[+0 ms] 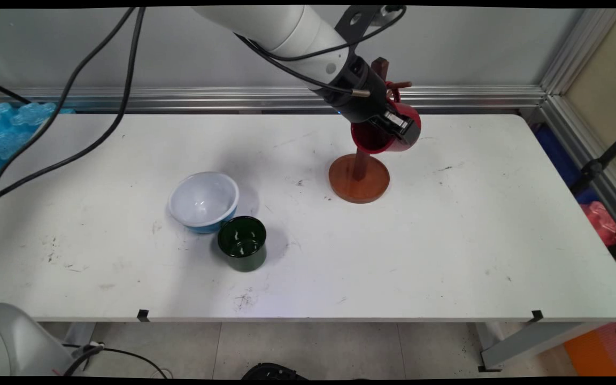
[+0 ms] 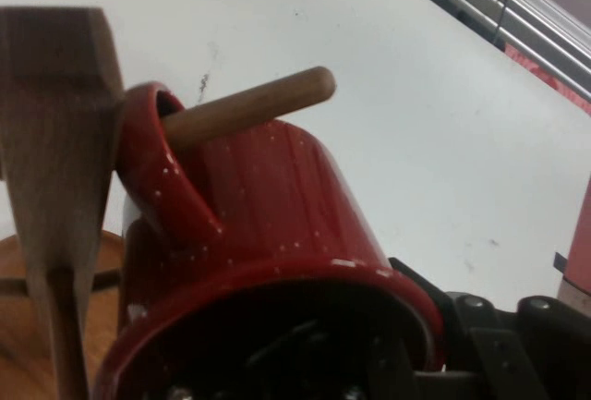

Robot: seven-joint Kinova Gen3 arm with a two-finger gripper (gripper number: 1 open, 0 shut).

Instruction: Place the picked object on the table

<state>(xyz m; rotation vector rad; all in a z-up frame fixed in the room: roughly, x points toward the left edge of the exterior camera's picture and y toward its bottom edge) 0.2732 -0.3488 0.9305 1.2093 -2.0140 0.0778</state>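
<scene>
The pincer is clenched on the rim of the red mug, one finger inside the mouth and one outside. The mug is held off the surface, tilted on its side against the wooden mug tree, with its handle threaded over a peg, as the hand view shows.

Hazards, as judgements from this pose:

- Post contact. The handle lies touching or just beside the upright post. Sideways travel of the arm could lever the post and tip the stand, since the round base rests unfixed on the surface.
- Peg load. The peg passes through the handle loop. A pull across the peg axis could jam the handle and drag the stand.
- Slip. The grip is on a smooth glazed rim; the mug could rotate in the pincer.
- Cables. Black cables hang near the stand's top.

The white bowl and green cup stand well away from the mug tree, touching each other.
</scene>
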